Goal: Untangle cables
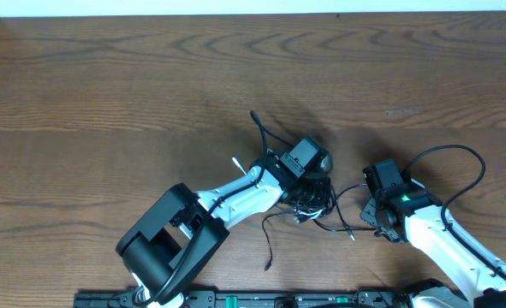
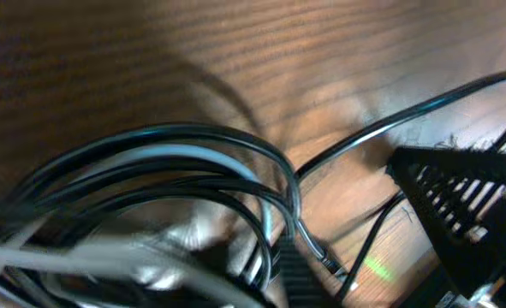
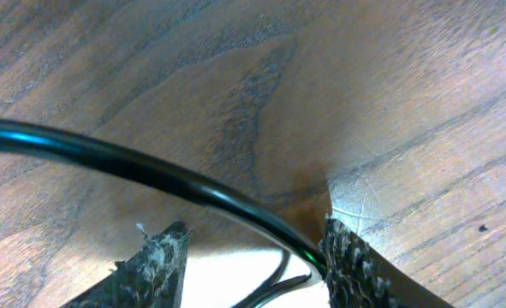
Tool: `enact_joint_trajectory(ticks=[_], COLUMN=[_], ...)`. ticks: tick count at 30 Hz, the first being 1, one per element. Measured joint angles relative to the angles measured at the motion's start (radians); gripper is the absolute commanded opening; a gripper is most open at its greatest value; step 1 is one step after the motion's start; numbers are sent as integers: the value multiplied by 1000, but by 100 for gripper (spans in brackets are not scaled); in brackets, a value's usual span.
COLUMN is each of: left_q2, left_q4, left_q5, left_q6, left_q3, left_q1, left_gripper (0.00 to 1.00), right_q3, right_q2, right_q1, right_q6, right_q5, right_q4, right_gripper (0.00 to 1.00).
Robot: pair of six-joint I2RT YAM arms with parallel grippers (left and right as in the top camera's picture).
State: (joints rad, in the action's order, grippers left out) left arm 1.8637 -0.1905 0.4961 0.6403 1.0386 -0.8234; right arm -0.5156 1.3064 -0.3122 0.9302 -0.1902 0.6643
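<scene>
The cables (image 1: 314,204), one black and one white, lie bunched on the wooden table just below centre. My left gripper (image 1: 312,190) is down in that bunch and shut on the cables. In the left wrist view, black loops (image 2: 193,137) and a blurred white cord (image 2: 90,252) fill the frame right at the jaws. A black tail (image 1: 268,244) trails toward the front edge and a white plug end (image 1: 235,162) pokes out to the left. My right gripper (image 1: 371,214) stands just right of the bunch. Its fingers are open (image 3: 254,235), and a black cable (image 3: 107,158) runs across them, touching the right fingertip (image 3: 342,252).
The wooden table (image 1: 150,85) stretches wide behind and to the left. A thick black arm wire (image 1: 458,152) loops above my right arm. My right gripper's body (image 2: 458,197) shows close by in the left wrist view. The arm bases' rail (image 1: 261,299) runs along the front edge.
</scene>
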Motion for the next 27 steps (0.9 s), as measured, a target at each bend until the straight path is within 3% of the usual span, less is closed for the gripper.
enact_joint_trajectory(ticks=[5,8,14,18,23,27], left_q2=[-14,-61,-235,-262,-261,-261], left_q4=[17,13,-55,-164,-290,-300], left_q5=[34,85,295,400,451,491], left_q6=[14,0,-95,-181,-276,-321], left_q3=[0,0,0,2,2,2], left_q1=[29,75,202,260,322,352], left_gripper=[7,8,8,8,7,7], right_q3=[0,0,-67,-184,-236,-236], right_q2=[0,0,-20,-77,-142,-153], right_q1=[0,0,0,0,0,0], right_q6=[-30,-90,-402,-554,-626,-642], right_q5=[0,14,225,383,491,571], right_q4=[-1,-22,-23,-7,-7,-3], right_gripper=[51,65,69,71,74,73])
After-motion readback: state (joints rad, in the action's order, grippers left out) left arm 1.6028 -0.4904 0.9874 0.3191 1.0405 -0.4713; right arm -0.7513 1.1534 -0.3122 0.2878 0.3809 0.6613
